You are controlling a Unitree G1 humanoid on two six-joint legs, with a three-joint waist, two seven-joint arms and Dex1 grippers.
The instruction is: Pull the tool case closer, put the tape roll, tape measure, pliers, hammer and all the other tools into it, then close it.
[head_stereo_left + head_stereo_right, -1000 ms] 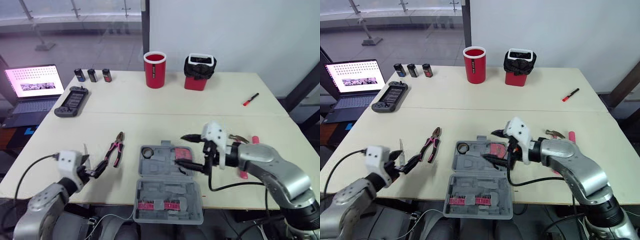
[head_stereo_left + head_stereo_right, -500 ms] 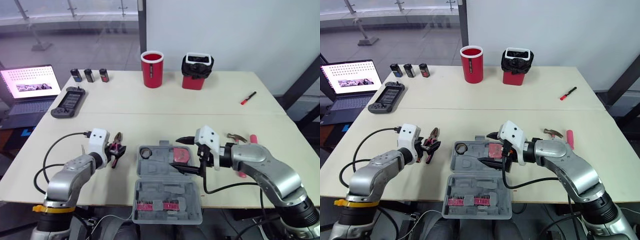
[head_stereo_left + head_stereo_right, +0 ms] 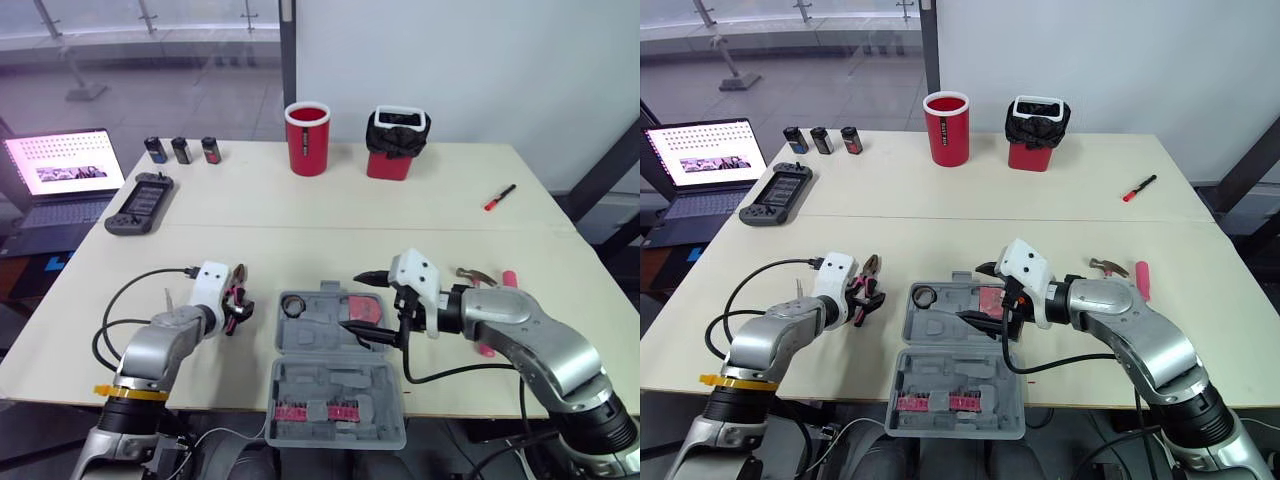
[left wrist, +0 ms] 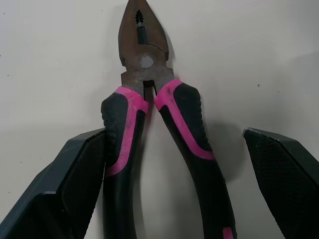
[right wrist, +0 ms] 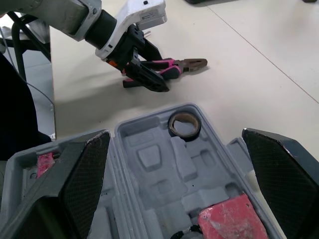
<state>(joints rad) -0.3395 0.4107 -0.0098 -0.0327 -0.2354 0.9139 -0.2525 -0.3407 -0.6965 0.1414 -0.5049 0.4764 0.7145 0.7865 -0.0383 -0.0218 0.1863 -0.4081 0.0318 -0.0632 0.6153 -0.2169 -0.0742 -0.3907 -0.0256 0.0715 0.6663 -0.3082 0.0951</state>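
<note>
The grey plastic tool case lies open near the front edge of the cream table, close to both arms, so reaching it is no strain. A brown tape roll sits in a round pocket at one corner of its tray. A pinkish-red block, which looks to be the tape measure, lies in another pocket.

Your work now is the black-and-pink handled pliers. They lie flat on the table just beside the case on the robot's left, nose pointing away from the robot. You have the left gripper straddling both handles from the handle end, a sensible line for a squeeze across the grips. Its jaws stand wide apart: one finger looks to be against the outside of one handle, while the other stands clear of its handle. Nothing is clamped.

The right gripper hangs over the case tray with its jaws spread wide and holds nothing. The pink-handled hammer lies just beyond that arm, not yet packed.
</note>
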